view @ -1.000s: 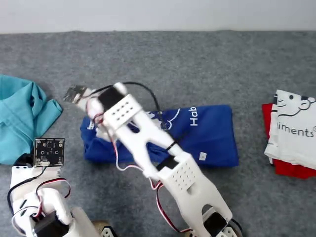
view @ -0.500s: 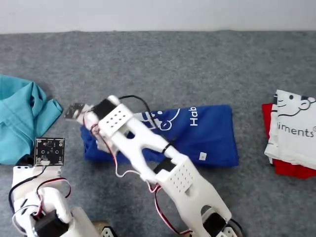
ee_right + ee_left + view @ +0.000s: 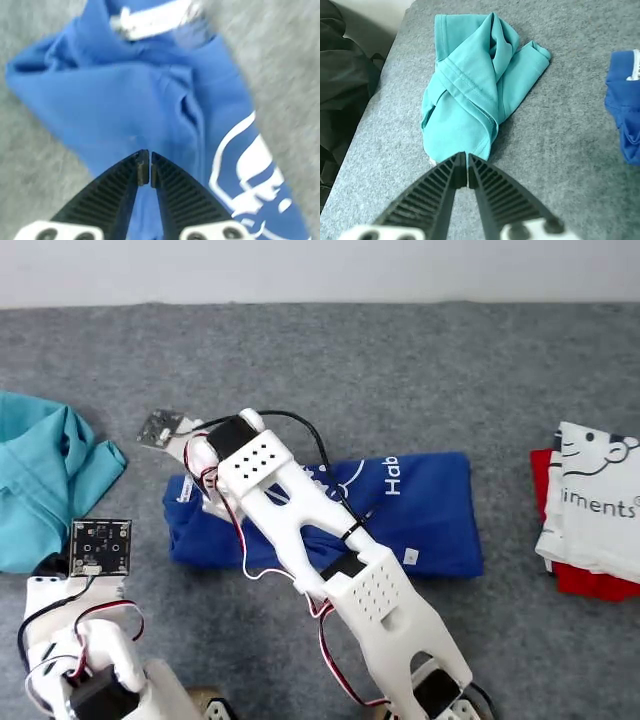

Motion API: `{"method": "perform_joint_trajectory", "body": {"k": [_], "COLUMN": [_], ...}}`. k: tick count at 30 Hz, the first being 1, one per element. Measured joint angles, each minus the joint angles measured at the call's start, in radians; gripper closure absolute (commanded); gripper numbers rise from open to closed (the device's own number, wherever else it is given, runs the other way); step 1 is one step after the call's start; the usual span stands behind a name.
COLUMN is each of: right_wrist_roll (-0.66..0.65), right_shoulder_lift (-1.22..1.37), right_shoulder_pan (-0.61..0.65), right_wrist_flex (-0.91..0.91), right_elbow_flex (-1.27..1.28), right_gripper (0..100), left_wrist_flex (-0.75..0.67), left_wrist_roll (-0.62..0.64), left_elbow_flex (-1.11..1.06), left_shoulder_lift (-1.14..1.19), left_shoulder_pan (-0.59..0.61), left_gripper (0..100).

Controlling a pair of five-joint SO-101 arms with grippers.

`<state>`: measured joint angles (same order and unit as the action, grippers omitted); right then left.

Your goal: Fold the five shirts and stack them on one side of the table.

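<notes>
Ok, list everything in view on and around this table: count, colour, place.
teal shirt: one, teal, crumpled at the left edge of the high view
blue shirt: one, blue with white print, folded mid-table
white shirt: one, white with dark print, folded on top of the red shirt
red shirt: one, red, under the white shirt at the right edge of the high view
table: one, grey cover
dark bundle: one, black, off the table edge beside the teal shirt
left arm: one, white, near corner by the teal shirt
right arm: one, white, stretched across the blue shirt
left gripper: one, black, shut, pointing at the teal shirt
right gripper: one, black, shut, over the blue shirt
</notes>
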<state>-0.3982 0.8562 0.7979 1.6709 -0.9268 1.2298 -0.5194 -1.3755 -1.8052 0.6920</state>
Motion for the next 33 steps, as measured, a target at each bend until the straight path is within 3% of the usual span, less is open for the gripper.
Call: {"method": "perform_joint_trajectory", "body": {"k": [10,14,23,33], "right_wrist_roll": [-0.005,-0.003,-0.005,-0.006], "right_shoulder_lift": [0.130,0.152,0.143,0.198], "right_shoulder_pan": [-0.029,0.006,0.038,-0.029], "right_wrist_flex": [-0.025,0.077,0.081,0.068], "right_elbow_flex": [-0.012,-0.018,-0.104,-0.235], "right_gripper": [98.9,98.9,98.9,98.9], "left_wrist_flex": [0.000,0.000,0.000,0.000], "left_wrist_roll": [0.000,0.000,0.000,0.000], "left_elbow_flex": [0.000,0.000,0.000,0.000], "left_shoulder_lift": [0.000,0.000,0.000,0.000], "left_shoulder_pan": [0.000,0.000,0.000,0.000], "left_gripper": [99,99,99,99]}}
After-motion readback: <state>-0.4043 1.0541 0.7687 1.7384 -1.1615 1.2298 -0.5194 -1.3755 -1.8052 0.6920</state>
